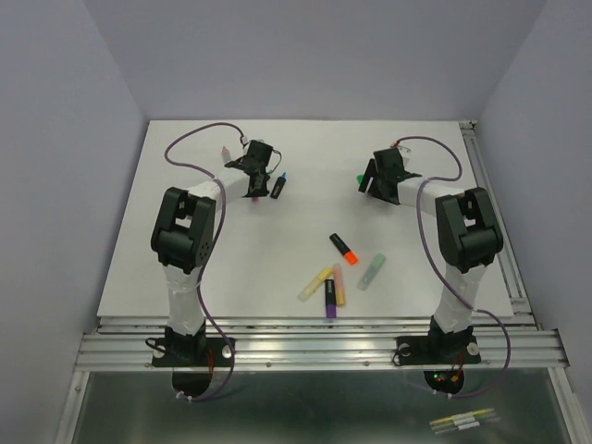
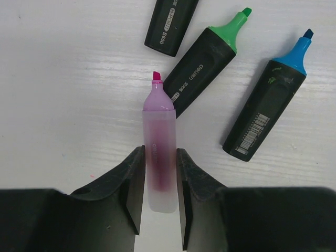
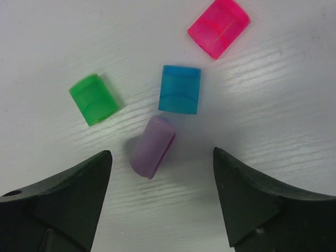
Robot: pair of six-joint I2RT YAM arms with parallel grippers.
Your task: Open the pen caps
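Top external view: nearest the arm bases, five capped pens [image 1: 338,285] lie clustered, presumably waiting their turn. Farther out, each arm tends its own pile.

On the left wrist camera, the left gripper [image 2: 160,157] clamps the barrel of a pastel purple pen [image 2: 159,131], its bare magenta tip [image 2: 156,76] pointing away. I judge it is held low over the table [image 2: 63,79] to be laid beside the uncapped pens beyond: a green-tipped black pen [image 2: 202,68], a blue-tipped black pen [image 2: 265,113] and a third black barrel [image 2: 170,23] cut off by the frame.

On the right wrist camera, the right gripper [image 3: 161,153] stands wide open. The purple cap [image 3: 152,147] lies loose between its jaws, touching neither. Beyond sit a blue cap [image 3: 180,89], a green cap [image 3: 94,98] and a pink cap [image 3: 219,27], so removed caps seem to be gathered here, well apart from the pens.
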